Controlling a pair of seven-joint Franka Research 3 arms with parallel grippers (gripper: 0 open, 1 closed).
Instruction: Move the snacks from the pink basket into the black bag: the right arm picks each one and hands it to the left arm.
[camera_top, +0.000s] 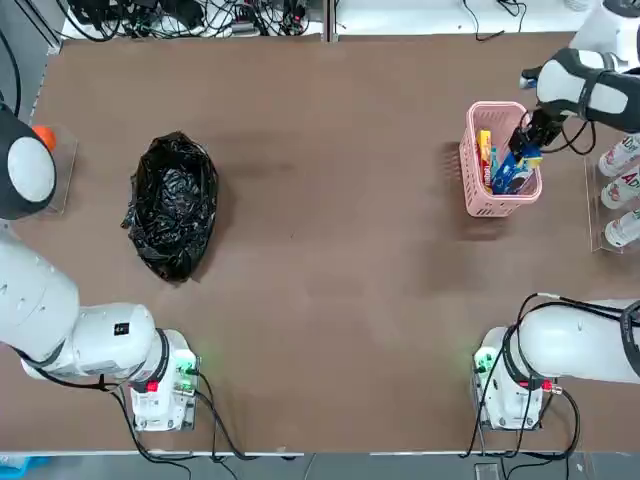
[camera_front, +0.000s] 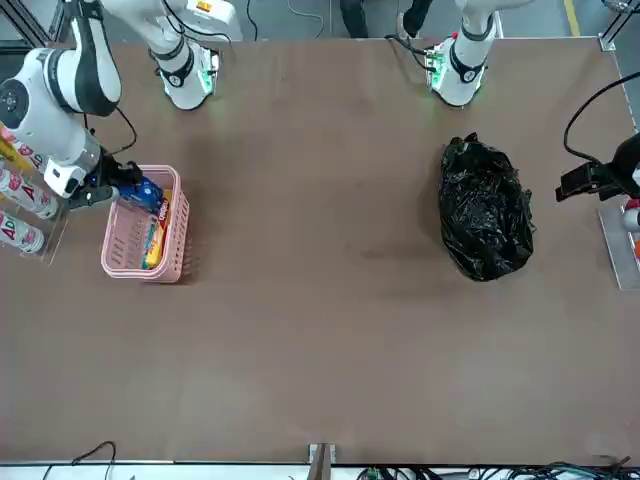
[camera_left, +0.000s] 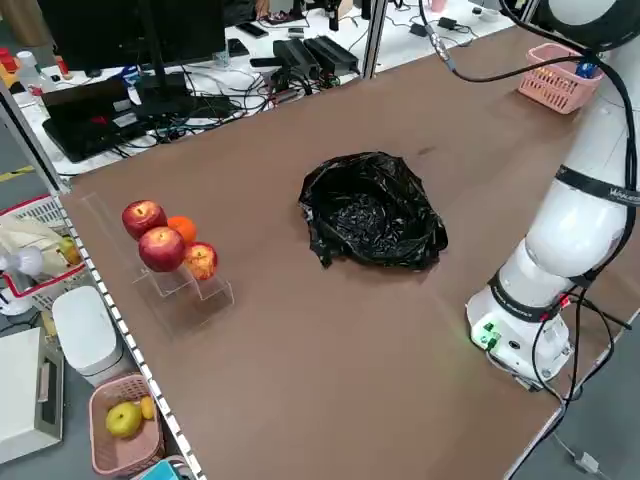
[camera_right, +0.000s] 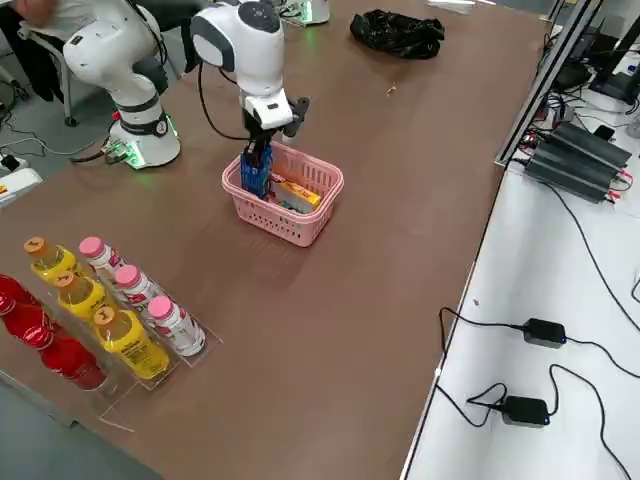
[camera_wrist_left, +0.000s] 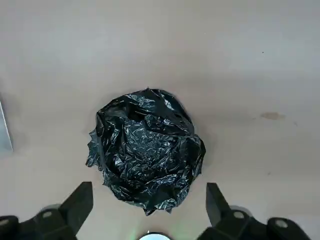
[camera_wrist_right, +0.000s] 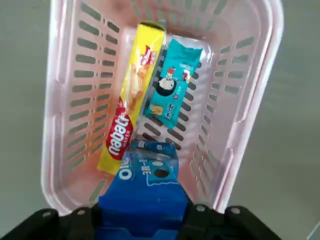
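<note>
Right wrist view: we log the blue packet clamped in our right gripper, above the basket. Left gripper, jaws wide and empty, waits over the bag, well apart.

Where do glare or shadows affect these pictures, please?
Left wrist view: the black bag shows many small highlights on its wrinkles. Top view: the pink basket casts a soft shadow on the table. Right wrist view: the blue packet between the jaws is nearest the lens and fills the lower frame.
</note>
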